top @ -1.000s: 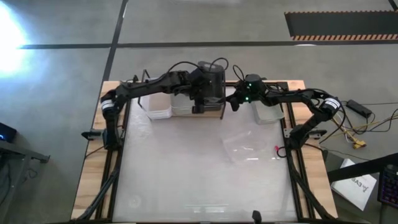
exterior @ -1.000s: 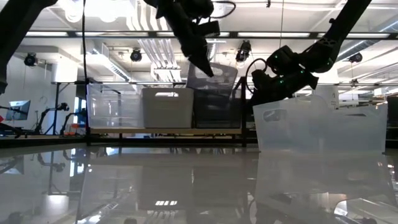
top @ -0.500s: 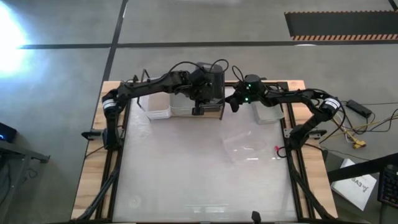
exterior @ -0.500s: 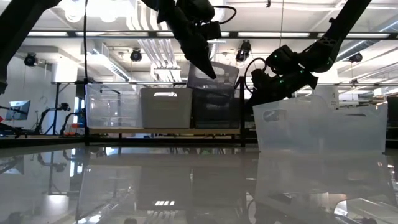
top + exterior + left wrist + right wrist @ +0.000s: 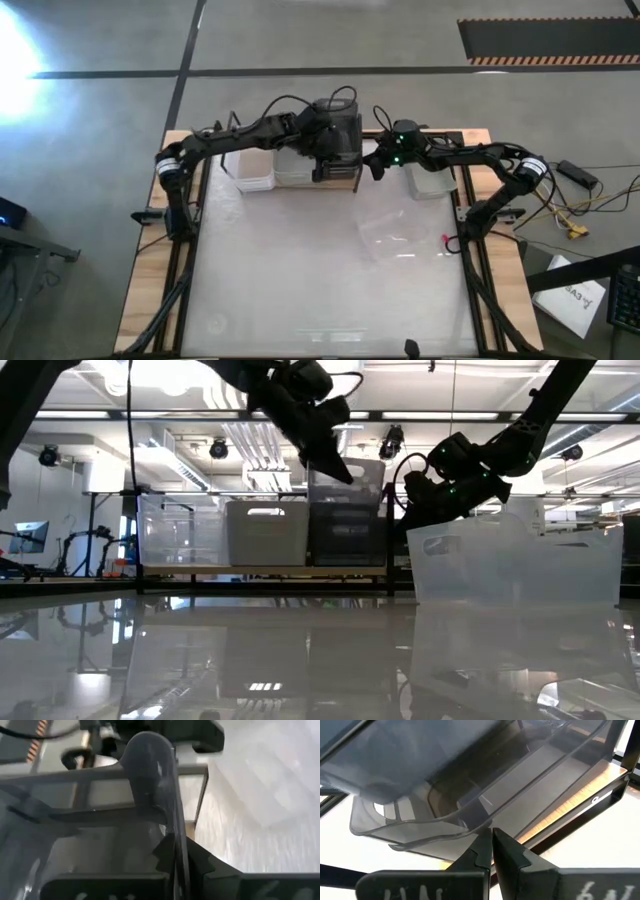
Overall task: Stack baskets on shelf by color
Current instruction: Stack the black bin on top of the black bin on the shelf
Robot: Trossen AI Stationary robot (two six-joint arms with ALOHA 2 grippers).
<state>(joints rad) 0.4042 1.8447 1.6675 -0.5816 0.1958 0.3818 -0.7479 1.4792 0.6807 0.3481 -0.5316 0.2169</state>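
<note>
On the shelf point(image 5: 200, 570) at the table's far edge stand a translucent white basket point(image 5: 180, 530), a light grey one point(image 5: 268, 532) and a dark grey one point(image 5: 345, 535). A second dark grey basket point(image 5: 350, 478) sits nested in the dark grey one's top. My left gripper point(image 5: 335, 470) is shut on that upper basket from above. My right gripper point(image 5: 372, 168) is shut just right of the dark grey stack, its fingertips point(image 5: 492, 842) close under the upper basket's rim. Another translucent white basket point(image 5: 510, 565) rests on the table to the right. My left gripper pinches the upper dark grey basket's side wall point(image 5: 172, 835) between its two fingers, one inside the basket and one outside. The fingers slant down from above. The basket sits nearly level in the lower dark grey basket. My right gripper may touch the dark grey stack: I cannot tell.
The shelf's black wire frame point(image 5: 600, 802) and upright rods point(image 5: 388, 540) stand close around the stack. The translucent basket point(image 5: 430, 180) on the table lies beside my right arm. The wide glossy tabletop point(image 5: 330, 270) stretches toward the near edge.
My left gripper has sunk a little, tipped up and closed on the upper dark grey basket's wall. That basket has shifted slightly toward the right and gone from tilted to nearly level inside the lower dark grey basket.
</note>
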